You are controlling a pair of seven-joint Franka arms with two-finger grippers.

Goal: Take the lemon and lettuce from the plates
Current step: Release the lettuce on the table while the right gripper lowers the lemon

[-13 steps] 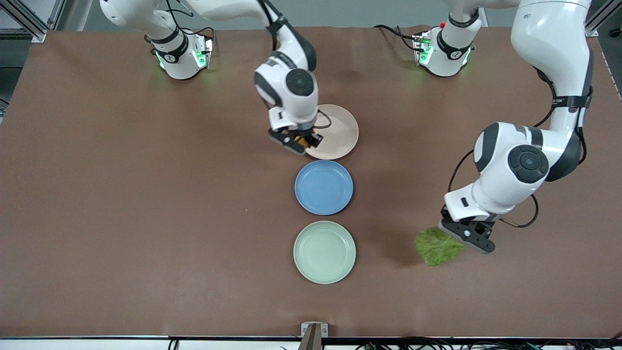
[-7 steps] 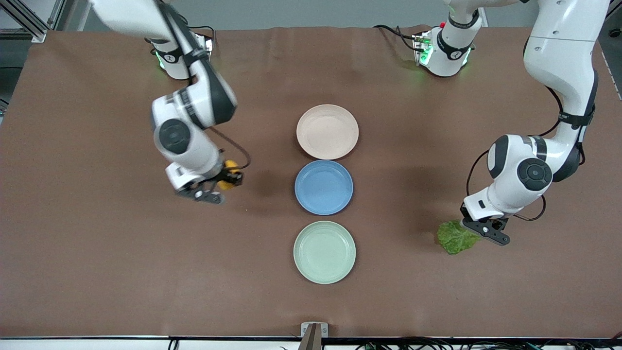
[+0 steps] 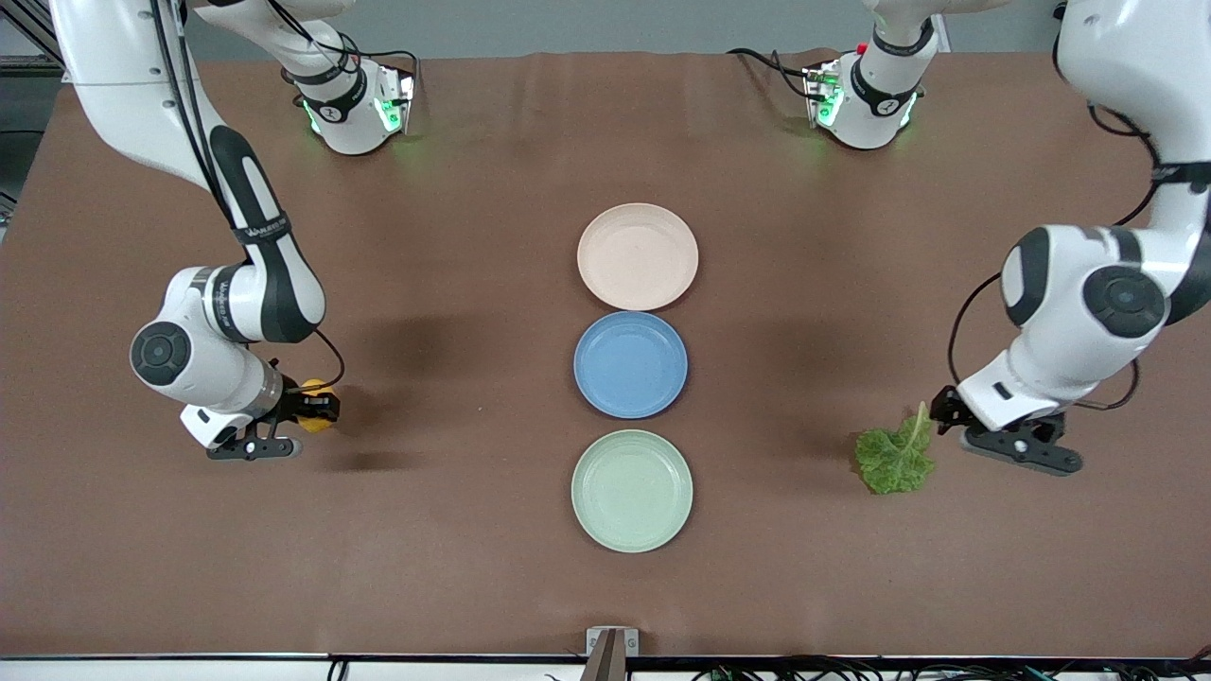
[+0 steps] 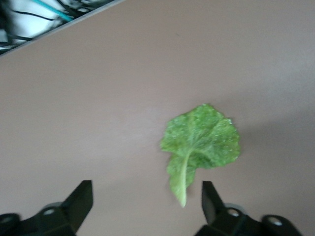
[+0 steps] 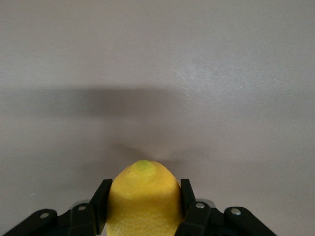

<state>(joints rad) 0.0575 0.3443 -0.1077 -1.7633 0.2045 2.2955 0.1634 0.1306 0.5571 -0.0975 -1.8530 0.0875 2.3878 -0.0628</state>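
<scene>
Plates are sitting in a row mid-table in the front view: pink (image 3: 637, 255), blue (image 3: 630, 364), then green (image 3: 631, 490) nearest the camera. The lettuce (image 3: 894, 457) is lying on the table (image 3: 473, 530) toward the left arm's end, beside the left gripper (image 3: 984, 445). The right gripper (image 3: 284, 426) is gripping the lemon (image 3: 315, 417), probably just above the table.

Left wrist: fingers (image 4: 78, 201) are spreading wide by the stem.

Right wrist: fingers (image 5: 101, 204) are clamping the lemon.
</scene>
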